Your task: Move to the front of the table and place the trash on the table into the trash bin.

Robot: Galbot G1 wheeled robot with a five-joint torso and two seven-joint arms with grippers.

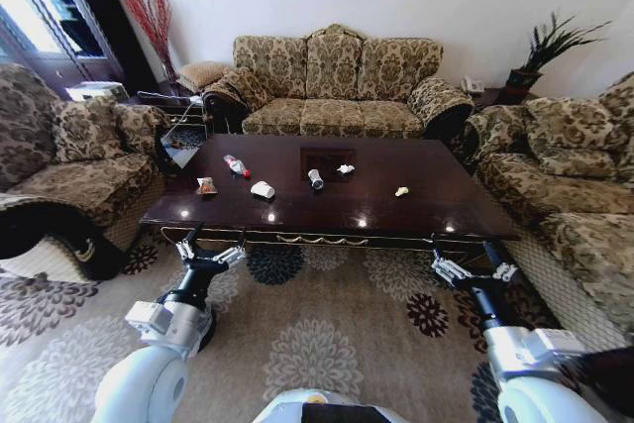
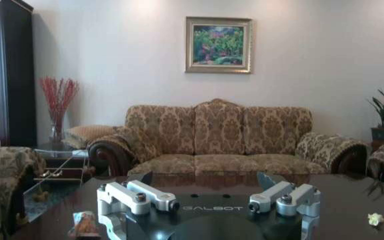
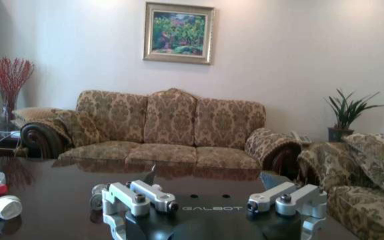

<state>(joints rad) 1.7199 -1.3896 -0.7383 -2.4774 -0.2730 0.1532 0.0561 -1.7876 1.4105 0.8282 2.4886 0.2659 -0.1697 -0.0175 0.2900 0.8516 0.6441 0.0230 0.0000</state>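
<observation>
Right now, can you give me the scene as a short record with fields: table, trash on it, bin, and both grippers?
table: low dark wood table, sofas on three sides
trash: bottle with red cap, snack wrapper, white paper cup, silver can, white paper scrap, yellowish paper scrap, all lying apart on the top
bin: cannot tell where it is
left gripper: at the table's near edge, jaws open, empty
right gripper: at the near edge, jaws open, empty

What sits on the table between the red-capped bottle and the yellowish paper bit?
In the head view: a white crumpled piece, the crushed can and a white paper bit.
</observation>
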